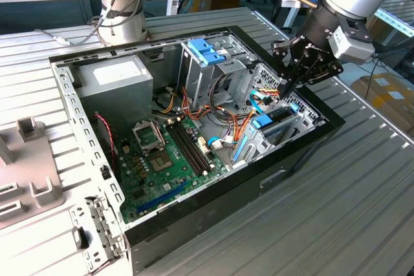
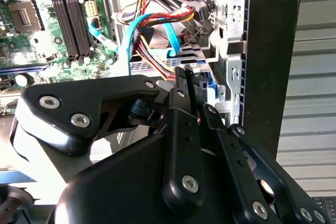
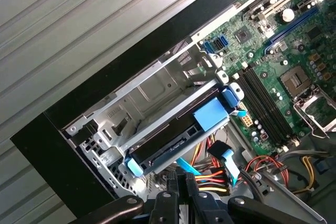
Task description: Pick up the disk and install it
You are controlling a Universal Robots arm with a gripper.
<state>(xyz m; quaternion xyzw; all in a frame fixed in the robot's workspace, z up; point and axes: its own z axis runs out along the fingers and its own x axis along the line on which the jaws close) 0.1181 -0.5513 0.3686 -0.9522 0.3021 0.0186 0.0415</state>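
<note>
A ribbed grey metal surface (image 1: 362,211) carries an open computer case (image 1: 194,211) lying on its side. The disk (image 3: 173,132), edged with blue rails, sits edge-up in the drive bay at the case's corner, its long axis along the case wall. The gripper (image 1: 283,90) hovers just above it, jaws closed on something thin.

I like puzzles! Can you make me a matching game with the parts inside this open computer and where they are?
Things:
1. disk
2. gripper
3. power supply
4. motherboard

Places:
A. flat on the case floor
B. corner of the case at the exterior view's left
C. in the metal bay by the black case wall
D. above the bay, fingers nearly together

Pairs: 1-C, 2-D, 3-B, 4-A
</note>
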